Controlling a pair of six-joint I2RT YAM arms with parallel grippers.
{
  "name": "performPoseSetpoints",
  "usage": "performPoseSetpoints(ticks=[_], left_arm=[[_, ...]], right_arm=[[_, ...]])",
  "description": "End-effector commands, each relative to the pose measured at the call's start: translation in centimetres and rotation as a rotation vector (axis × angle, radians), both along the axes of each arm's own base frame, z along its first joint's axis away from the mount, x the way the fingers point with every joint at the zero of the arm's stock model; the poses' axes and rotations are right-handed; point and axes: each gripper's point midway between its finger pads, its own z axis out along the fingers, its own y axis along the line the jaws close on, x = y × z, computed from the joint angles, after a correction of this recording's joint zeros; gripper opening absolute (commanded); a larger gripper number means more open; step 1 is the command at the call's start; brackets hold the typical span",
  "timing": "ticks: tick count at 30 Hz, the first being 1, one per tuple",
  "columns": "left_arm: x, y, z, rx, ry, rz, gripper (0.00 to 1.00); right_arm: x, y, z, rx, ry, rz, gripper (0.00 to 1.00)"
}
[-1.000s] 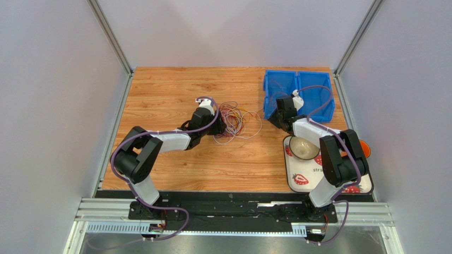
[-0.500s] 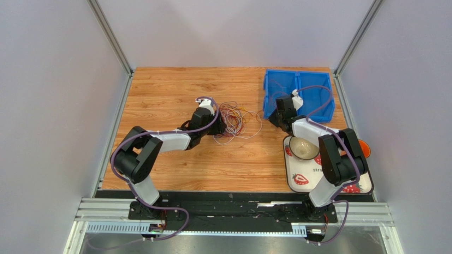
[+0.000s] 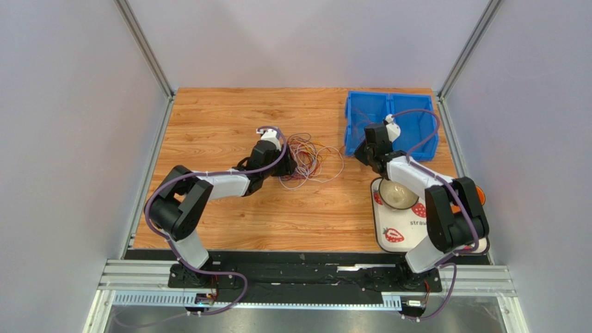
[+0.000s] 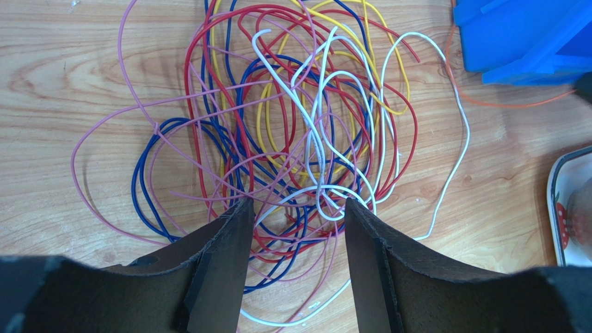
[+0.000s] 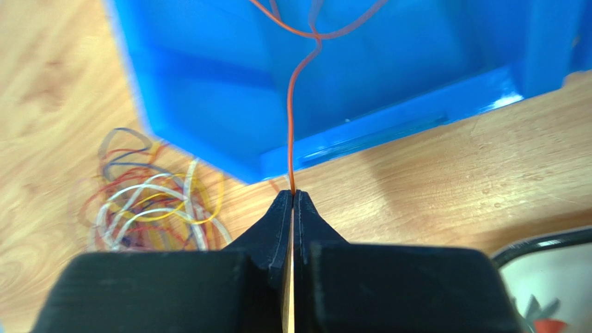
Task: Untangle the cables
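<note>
**Cables**: loose tangle of red, blue, yellow, white and pink strands on the tabletop, near the blue bin.
**Left end effector**: spread, straddling the tangle's near edge, gripping nothing.
**Right end effector**: pressed together, pinching one orange cable in front of the bin.
**Step, as judged:** putting the orange strand's loose part into the blue bin.
**Next move calls for:** letting go of the strand at the bin while the left hovers over the heap.

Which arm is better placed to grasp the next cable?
Left: the open left gripper sits over the cables, while the right gripper is shut on the orange cable by the blue bin.
</note>
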Motion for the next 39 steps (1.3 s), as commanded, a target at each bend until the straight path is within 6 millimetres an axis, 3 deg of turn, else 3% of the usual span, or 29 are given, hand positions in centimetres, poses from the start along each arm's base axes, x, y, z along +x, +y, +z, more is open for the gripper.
performPoseSetpoints(ticks=[1,7,11,16,18,26,31,32,33,39], left_arm=[[0.8,-1.0,1.6,-0.015,-0.045,-0.022,0.59],[0.8,-1.0,1.6,-0.017,-0.044,-0.023,0.59],[0.7,-1.0,1.6,-0.018,-0.043,-0.022,0.59],[0.7,-1.0,1.6,-0.020,-0.042,-0.025,0.59],[0.7,-1.0,1.6,-0.020,-0.042,-0.025,0.59],[0.8,-1.0,1.6,-0.017,-0.044,-0.023,0.59],[0.9,-1.0,1.6,-0.014,-0.046,-0.023,0.59],[0.9,-1.1,1.6,-0.015,-0.045,-0.024,0.59],[0.9,-1.1,1.5,-0.013,-0.043,-0.024,0.59],[1.1,-1.2,1.5,-0.008,-0.041,-0.024,0.59]], right_arm=[[0.6,-0.7,7.1,-0.013,-0.155,0.010,0.00],[0.3,-0.4,12.1,0.007,-0.214,0.085,0.00],[1.4,-0.7,15.2,0.034,-0.267,0.108,0.00],[4.3,-2.1,16.4,0.049,-0.287,0.110,0.00],[5.4,-2.3,17.7,0.071,-0.310,0.132,0.00],[9.9,-5.1,18.4,0.071,-0.333,0.106,0.00],[11.7,-6.8,19.6,0.092,-0.366,0.089,0.00],[12.0,-6.4,20.3,0.107,-0.380,0.105,0.00],[12.4,-8.0,20.3,0.115,-0.382,0.075,0.00],[13.6,-8.9,22.5,0.129,-0.434,0.084,0.00]])
